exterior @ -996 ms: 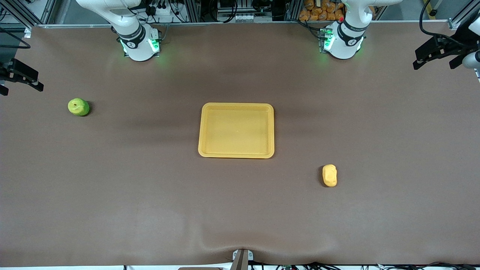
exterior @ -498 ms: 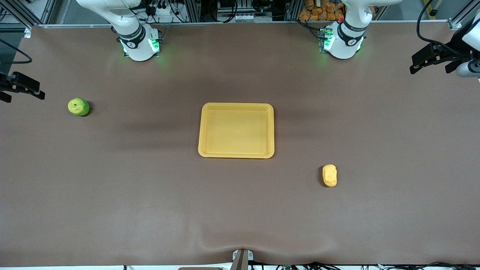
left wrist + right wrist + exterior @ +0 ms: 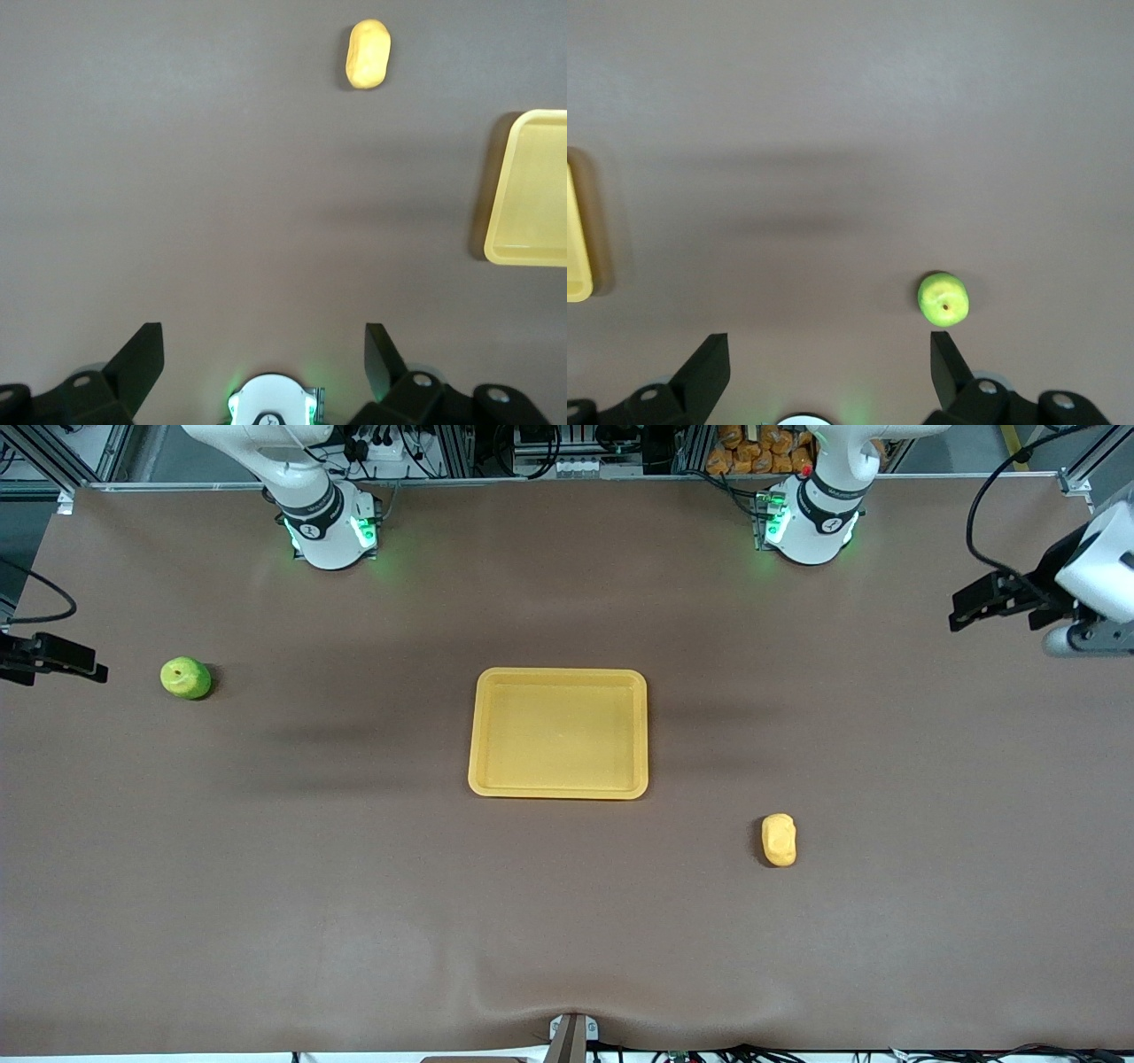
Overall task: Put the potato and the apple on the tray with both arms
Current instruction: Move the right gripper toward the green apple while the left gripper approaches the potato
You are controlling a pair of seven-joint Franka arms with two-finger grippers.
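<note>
Left arm: base at the table's top edge toward its own end, wrist swung out high over the bare table at that end; left gripper aloft, well apart from everything on the table.
Left jaws: spread wide in the left wrist view, nothing between the fingers, nothing touched.
Right arm: base at the top edge toward the other end, wrist reaching out past that end of the table; right gripper aloft just beside the apple's spot, not over it.
Right jaws: spread wide in the right wrist view, holding nothing.
Apple: on the table toward the right arm's end, stem dimple up, well apart from the tray; seen free of the fingers.
Potato: lying on the table toward the left arm's end, nearer the front camera than the tray, well apart from it.
Tray: mid-table, flat, with no load inside.
</note>
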